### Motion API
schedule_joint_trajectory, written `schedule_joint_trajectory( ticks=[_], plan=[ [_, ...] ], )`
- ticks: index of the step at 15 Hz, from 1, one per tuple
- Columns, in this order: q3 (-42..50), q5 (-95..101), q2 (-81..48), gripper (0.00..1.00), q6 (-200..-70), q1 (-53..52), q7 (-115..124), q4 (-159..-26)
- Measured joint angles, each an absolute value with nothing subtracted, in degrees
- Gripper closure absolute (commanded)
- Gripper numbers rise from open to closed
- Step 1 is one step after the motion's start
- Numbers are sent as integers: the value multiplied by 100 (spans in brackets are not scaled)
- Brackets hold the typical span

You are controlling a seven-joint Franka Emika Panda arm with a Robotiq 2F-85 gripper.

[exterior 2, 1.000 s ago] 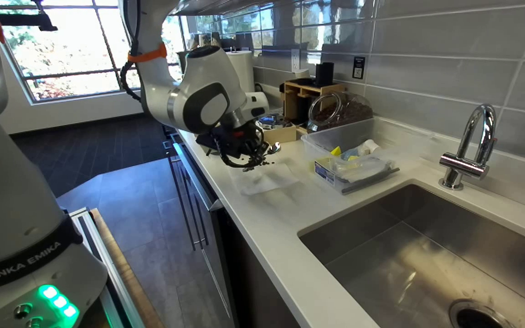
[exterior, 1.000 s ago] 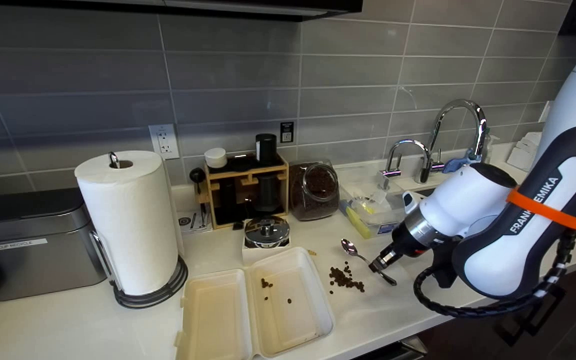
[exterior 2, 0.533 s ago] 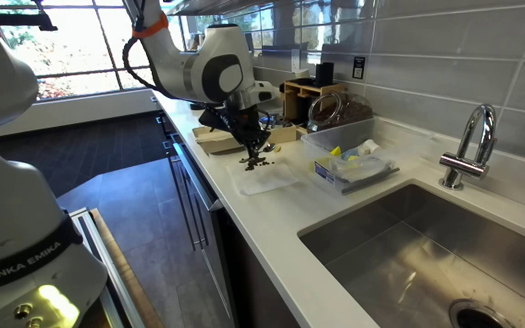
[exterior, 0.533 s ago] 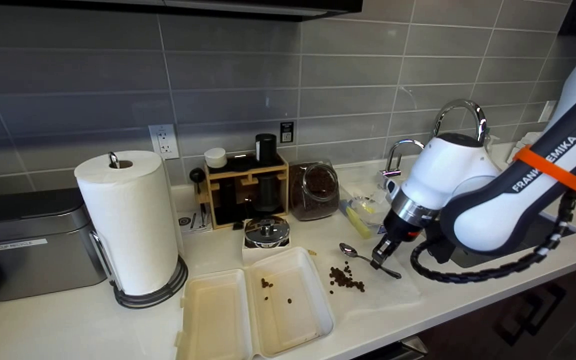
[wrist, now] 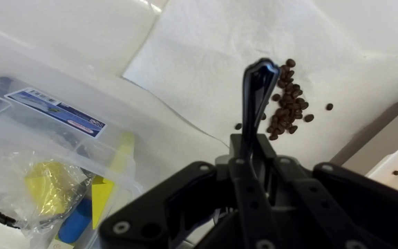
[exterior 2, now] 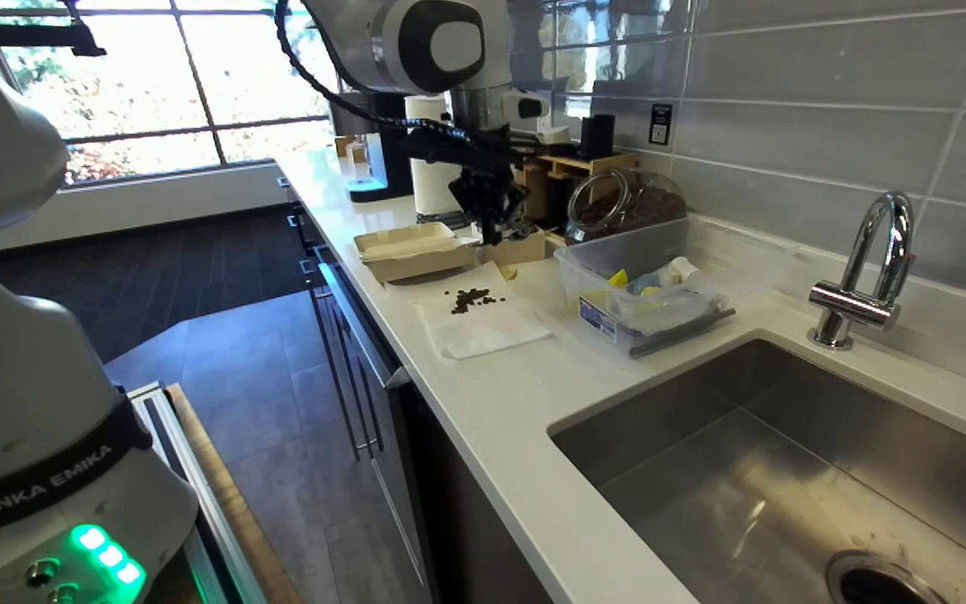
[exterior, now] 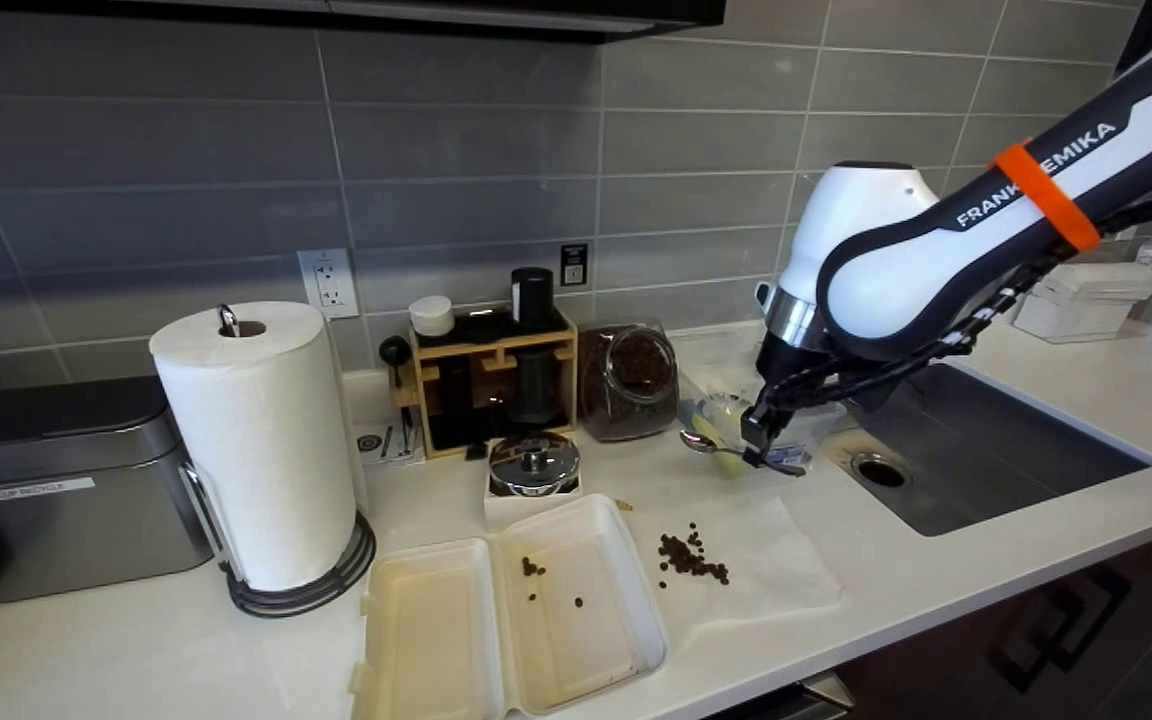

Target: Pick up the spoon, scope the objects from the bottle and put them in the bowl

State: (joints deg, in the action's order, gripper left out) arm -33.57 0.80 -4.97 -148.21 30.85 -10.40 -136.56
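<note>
The gripper (exterior: 754, 456) hangs over the bench (exterior: 116, 660), its fingers pinched together on the spoon (exterior: 701, 441). It has hold of the handle partway along, so the silvery head sticks out on one side and the handle's end on the other, all of it held up clear of the surface. In the wrist view the handle shows against the white paper sheet (wrist: 199, 76) on the bench. I can't make out whether the head carries anything.

On that sheet lies a loose heap of coffee beans (exterior: 688, 558), with a few scattered around it. Just beside sits the white dish (exterior: 576, 640), its lid (exterior: 431, 620) folded back flat, and a handful of beans rests in the bottom. The jar (exterior: 626, 395), dark brown inside, stands near the tiled wall (exterior: 476, 120) with its round mouth turned toward the room. On one side of it is the wooden rack (exterior: 496, 343); on the other comes the plastic tub (exterior 2: 617, 252), between the jar and the sink (exterior 2: 726, 486). Past the rack, the paper towel roll (exterior: 251, 460) stands upright beside a metal bin (exterior: 66, 530) with a black top.
</note>
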Motion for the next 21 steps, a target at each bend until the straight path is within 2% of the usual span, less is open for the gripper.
schedule_joint_trajectory(
  ticks=[1, 2, 3, 8, 12, 21],
  plan=[
    [-3350, 72, -484, 89, -14821, 3055, -1040, -13669],
    [-3343, 71, -487, 97, -14821, 3042, -1040, -13678],
    [-3333, 71, -489, 97, -14821, 3042, -1040, -13685],
    [-1589, 283, -498, 97, -14821, 1480, -1042, -13390],
    [-827, 669, -606, 97, -14765, 884, -1042, -12880],
    [-413, 816, -1522, 97, -14652, 368, -1241, -11786]
  ],
)
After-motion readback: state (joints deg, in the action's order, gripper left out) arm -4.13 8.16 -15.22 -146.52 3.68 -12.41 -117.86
